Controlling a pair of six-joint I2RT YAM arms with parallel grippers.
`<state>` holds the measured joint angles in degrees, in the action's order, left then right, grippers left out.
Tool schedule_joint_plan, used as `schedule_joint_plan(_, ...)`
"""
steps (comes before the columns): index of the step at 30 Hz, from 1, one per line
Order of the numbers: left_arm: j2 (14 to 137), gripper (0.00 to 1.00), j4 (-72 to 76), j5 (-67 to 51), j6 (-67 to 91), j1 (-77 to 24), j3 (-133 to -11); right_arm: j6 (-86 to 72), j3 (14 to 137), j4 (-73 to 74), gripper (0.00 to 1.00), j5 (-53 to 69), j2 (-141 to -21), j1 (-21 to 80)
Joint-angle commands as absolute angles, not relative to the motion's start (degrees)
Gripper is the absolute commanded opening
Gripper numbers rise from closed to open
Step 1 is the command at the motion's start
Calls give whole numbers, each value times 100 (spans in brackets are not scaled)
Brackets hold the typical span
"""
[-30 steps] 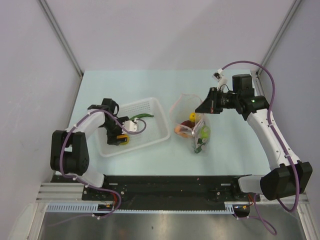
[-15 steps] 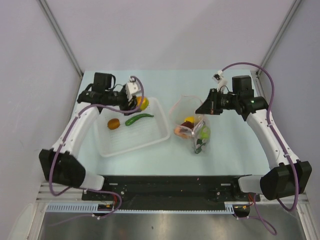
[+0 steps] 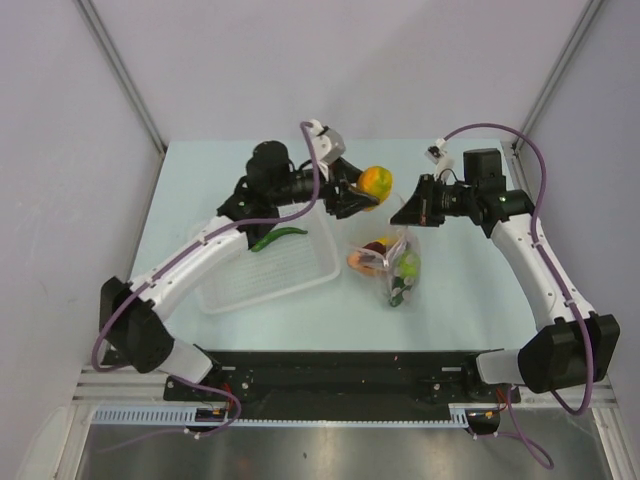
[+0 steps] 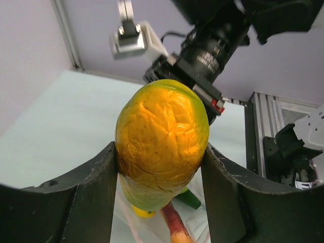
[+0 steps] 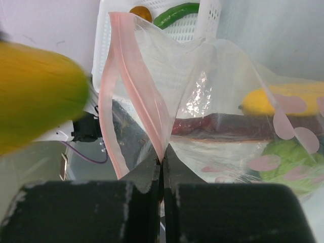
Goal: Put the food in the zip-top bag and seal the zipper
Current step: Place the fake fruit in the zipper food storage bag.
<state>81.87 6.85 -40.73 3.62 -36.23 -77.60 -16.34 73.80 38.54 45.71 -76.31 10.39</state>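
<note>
Fruit beside bag mouth

Left jaws pinch an orange-yellow fruit by its sides, its long axis upright along the fingers. It is held above the worktop, just beside the bag. Right jaws, pressed together, pinch the zipper, holding the mouth open. The bag's length runs toward the near edge.

Bottom centre, the right tool is pinched tight on the clear bag, right at its pink zipper strip, and the mouth is open. Inside, at right: a yellow fruit, a reddish-brown piece and a green ball. A blurred orange-yellow fruit fills the left edge. Up top, a white basket holds a green pepper.
</note>
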Motion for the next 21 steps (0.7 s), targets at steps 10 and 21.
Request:
schedule_joint_plan(10, 8720, 99, -113, -3428, 99, -3920, -8253, -1846, 7602, 3647, 0, 5045, -7611, 747)
schedule_joint_plan(21, 7409, 97, -2151, -4104, -1386, -2190, -7181, -1925, 7506, 3551, 0, 5221, -7611, 589)
